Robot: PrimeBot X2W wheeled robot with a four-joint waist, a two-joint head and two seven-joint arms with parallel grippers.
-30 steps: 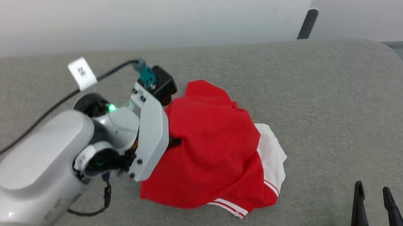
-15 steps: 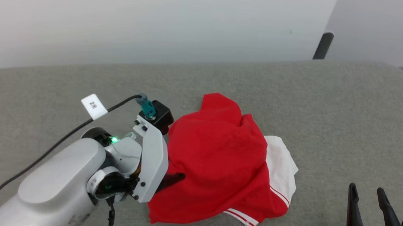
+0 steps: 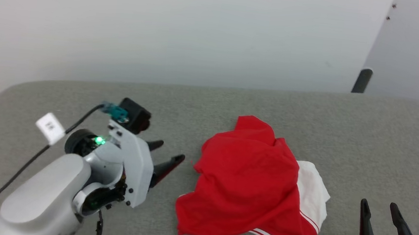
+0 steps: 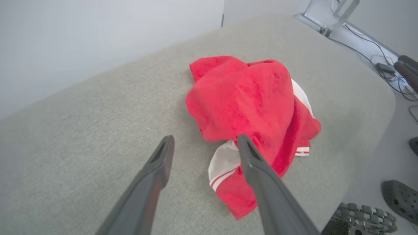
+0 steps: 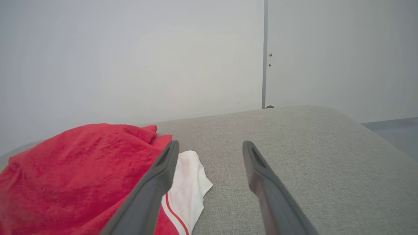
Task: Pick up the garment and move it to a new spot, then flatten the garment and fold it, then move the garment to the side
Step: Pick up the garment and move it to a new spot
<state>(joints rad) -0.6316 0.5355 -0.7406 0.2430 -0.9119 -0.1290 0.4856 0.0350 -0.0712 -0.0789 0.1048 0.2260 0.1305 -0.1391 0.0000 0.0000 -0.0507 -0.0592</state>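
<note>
Garment [image 3: 249, 188]: soft red jersey crumpled into a rounded heap, white sleeve and striped trim poking out at its right; lies on the grey coarse-woven padded surface [image 3: 311, 116]. Left gripper [image 3: 171, 150]: tapered dark fingers spread, empty, just left of the heap. Right gripper [image 3: 378, 203]: spread, empty, near the sleeve

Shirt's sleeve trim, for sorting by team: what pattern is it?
Red-and-white stripes edging the crumpled red jersey shirt; clearest in the left wrist view.

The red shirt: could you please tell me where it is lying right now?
In the head view the shirt lies crumpled on the grey cushion, slightly right of centre, between the left gripper and the right gripper, touching neither.
</note>
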